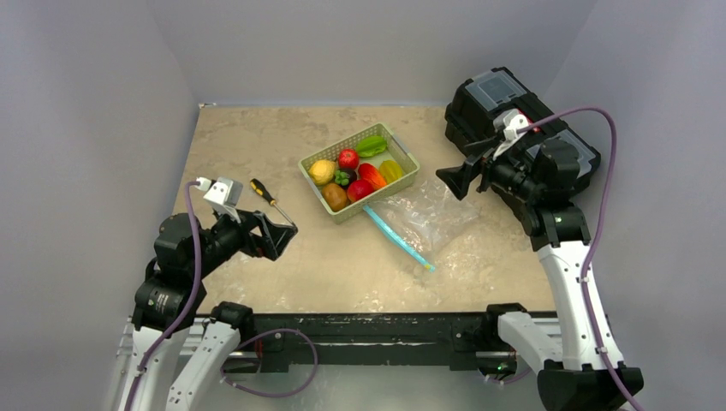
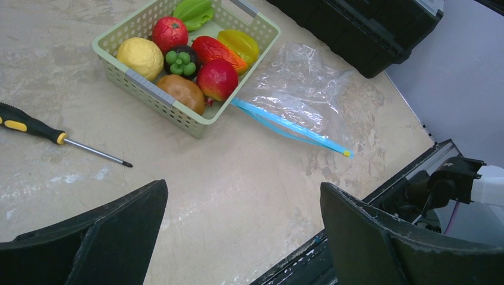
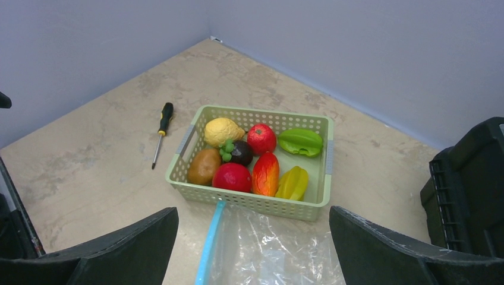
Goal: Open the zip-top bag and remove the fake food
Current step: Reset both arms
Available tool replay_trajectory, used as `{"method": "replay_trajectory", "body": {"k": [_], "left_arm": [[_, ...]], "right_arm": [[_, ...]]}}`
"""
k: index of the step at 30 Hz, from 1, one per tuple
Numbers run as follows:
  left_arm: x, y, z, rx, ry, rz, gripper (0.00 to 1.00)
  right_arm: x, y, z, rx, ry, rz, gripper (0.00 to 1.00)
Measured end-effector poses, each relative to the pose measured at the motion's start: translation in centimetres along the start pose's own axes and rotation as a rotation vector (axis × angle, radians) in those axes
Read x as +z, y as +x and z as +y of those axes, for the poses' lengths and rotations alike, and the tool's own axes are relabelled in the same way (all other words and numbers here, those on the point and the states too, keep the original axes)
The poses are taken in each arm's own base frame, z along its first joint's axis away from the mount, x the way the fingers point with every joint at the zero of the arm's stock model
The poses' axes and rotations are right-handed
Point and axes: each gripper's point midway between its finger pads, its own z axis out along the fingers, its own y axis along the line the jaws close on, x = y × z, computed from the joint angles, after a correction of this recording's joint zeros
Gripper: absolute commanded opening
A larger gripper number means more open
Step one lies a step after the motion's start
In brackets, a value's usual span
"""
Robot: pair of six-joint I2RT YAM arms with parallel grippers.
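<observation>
Two sets of jaws spread wide and empty: left gripper [image 1: 285, 242], right gripper [image 1: 451, 181]. I see the zip-top bag [image 1: 428, 212] flat beside the green basket [image 1: 381, 196], its zipper strip [image 1: 398, 238] running diagonally toward the near-right.

walls [image 1: 342, 43]: plain pale grey on three sides | table [image 1: 257, 145]: beige marbled top | light: soft, even

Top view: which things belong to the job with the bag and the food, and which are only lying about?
Job: zip-top bag; fake food, lying in the green basket.
Lying about: screwdriver; black case.
</observation>
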Motion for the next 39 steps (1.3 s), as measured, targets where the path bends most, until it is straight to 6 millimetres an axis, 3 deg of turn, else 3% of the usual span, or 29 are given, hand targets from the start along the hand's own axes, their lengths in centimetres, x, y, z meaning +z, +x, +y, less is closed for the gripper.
{"method": "replay_trajectory", "body": {"k": [25, 39], "left_arm": [[-0.1, 0.0, -0.2, -0.007, 0.01, 0.0, 1.0], [-0.2, 0.1, -0.2, -0.006, 0.01, -0.002, 1.0]], "right_arm": [[-0.9, -0.3, -2.5, -0.004, 0.08, -0.02, 0.99], [-1.2, -0.2, -2.4, -0.017, 0.087, -0.03, 0.99]]}}
